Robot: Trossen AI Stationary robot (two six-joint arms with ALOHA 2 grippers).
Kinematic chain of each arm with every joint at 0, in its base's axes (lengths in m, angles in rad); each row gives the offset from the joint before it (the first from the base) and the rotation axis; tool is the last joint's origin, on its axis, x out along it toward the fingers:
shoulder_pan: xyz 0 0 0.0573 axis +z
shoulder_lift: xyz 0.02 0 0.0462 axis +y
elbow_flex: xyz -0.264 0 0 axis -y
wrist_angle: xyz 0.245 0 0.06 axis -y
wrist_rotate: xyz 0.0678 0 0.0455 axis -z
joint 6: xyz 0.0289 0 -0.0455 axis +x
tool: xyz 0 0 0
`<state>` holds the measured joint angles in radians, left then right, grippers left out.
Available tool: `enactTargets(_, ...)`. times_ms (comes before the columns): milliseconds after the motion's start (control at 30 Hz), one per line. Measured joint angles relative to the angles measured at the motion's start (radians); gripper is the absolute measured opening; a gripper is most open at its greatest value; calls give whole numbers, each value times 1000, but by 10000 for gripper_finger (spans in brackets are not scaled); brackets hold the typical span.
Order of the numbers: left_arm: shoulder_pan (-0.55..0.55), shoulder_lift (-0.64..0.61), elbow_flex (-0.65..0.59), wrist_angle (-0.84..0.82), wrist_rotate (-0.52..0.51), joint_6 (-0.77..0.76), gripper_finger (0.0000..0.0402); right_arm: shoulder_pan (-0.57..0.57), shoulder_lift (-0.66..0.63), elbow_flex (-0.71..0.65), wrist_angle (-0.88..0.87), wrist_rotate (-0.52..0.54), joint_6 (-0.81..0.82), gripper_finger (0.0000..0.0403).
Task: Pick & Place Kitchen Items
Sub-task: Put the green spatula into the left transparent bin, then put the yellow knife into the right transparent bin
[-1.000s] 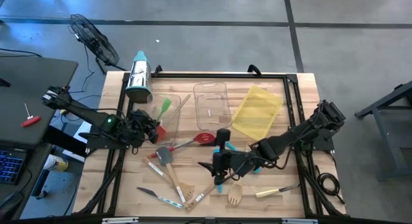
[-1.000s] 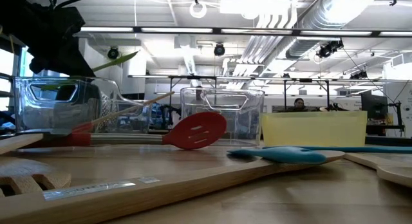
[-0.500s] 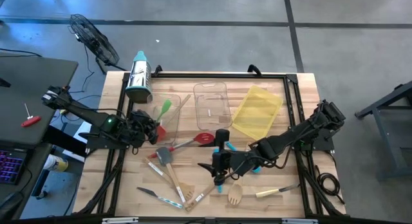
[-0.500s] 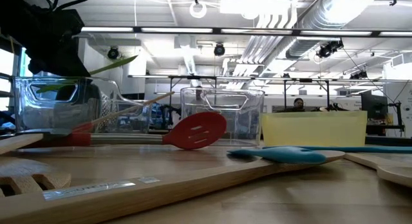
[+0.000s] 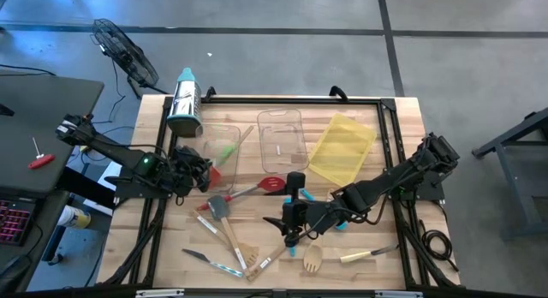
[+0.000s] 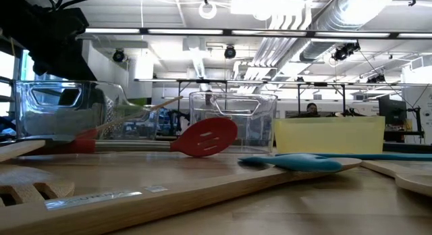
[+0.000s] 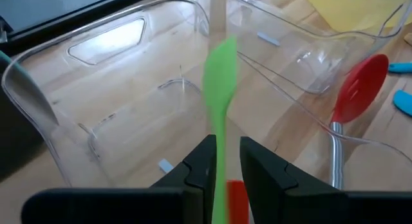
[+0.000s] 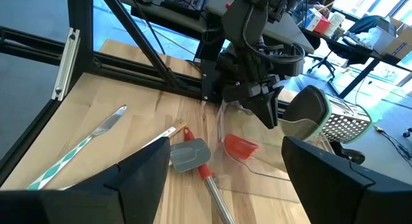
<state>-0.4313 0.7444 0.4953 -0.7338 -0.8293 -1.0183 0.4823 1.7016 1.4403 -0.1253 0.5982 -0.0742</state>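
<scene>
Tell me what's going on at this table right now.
The left tool is over the clear bin nearest it, with a green spatula between its fingers, blade pointing into the bin. The right tool hangs open over the middle of the table, holding nothing. More utensils lie loose on the wood, among them a red slotted spatula, a grey spatula and a wooden fork.
</scene>
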Motion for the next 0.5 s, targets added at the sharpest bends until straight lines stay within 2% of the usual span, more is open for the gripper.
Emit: enactTargets(500, 0, 0, 0, 0, -66, 0, 70, 4, 0, 0, -36, 13, 3, 293)
